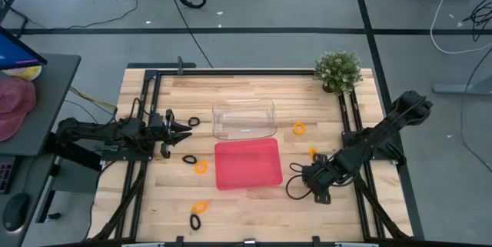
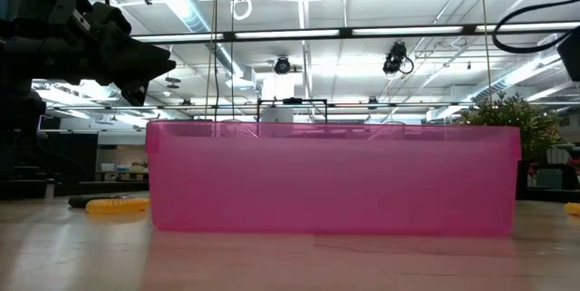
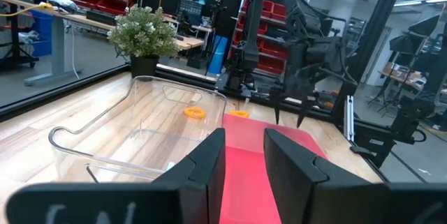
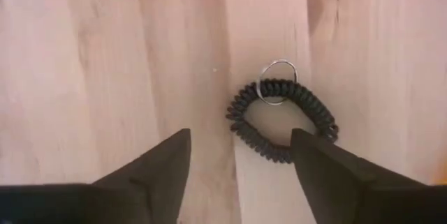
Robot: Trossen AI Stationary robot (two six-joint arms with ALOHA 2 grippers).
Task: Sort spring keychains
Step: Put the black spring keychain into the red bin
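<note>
High view: the right gripper [image 1: 307,179] hangs low over the table just beside the pink tray [image 1: 247,163], placed for a pick. The left gripper [image 1: 183,130] waits at the table's left side, near a black keychain [image 1: 193,121]. Other keychains lie loose on the wood: orange ones [image 1: 299,128] right of the clear tray [image 1: 244,118], an orange and black pair [image 1: 198,213] near the front edge. Both trays appear empty, so sorting seems barely begun.

Low view: the pink tray [image 2: 333,178] fills the frame; nothing shows through its wall. An orange keychain [image 2: 116,204] lies to its left.

Left wrist view: the left gripper [image 3: 244,153] has its fingers narrowly parted, holding nothing. The clear tray [image 3: 133,126] looks empty; two orange keychains [image 3: 195,112] lie beyond it.

Right wrist view: the right gripper [image 4: 241,160] stands wide, fingers straddling a black keychain [image 4: 283,120] with its metal ring [image 4: 277,89], flat on the wood and not yet grasped.
</note>
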